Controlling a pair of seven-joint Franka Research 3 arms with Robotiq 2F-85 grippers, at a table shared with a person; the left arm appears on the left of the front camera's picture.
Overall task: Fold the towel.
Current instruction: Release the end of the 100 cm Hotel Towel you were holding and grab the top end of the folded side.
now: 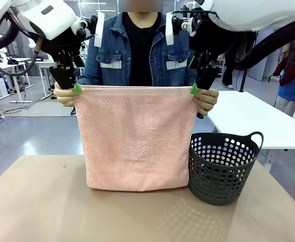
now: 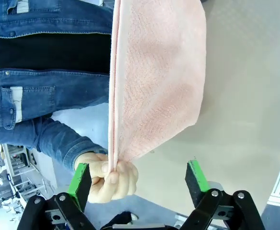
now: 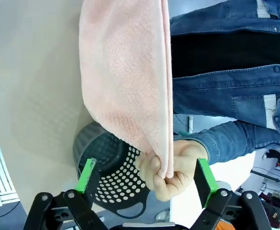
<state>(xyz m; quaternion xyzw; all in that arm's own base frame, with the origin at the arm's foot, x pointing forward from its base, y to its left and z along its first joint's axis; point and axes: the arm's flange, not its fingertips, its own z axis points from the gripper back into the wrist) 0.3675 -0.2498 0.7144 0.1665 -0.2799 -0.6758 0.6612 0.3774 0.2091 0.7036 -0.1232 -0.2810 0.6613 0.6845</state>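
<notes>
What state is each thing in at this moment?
Towel: hanging spread, person pinching both top corners, bottom edge near the table.
Basket: upright on the table, beside the towel.
Left robot hand: open, pads either side of the person's grip on one corner.
Right robot hand: open, likewise at the other corner.

— Where do we see the towel (image 1: 137,141)?
— Over the table (image 1: 36,212), before the person (image 1: 139,55); basket (image 1: 223,169) just right of it.
— And up top?
— We find the left gripper (image 1: 66,89) at its left corner, right gripper (image 1: 200,93) opposite.
</notes>
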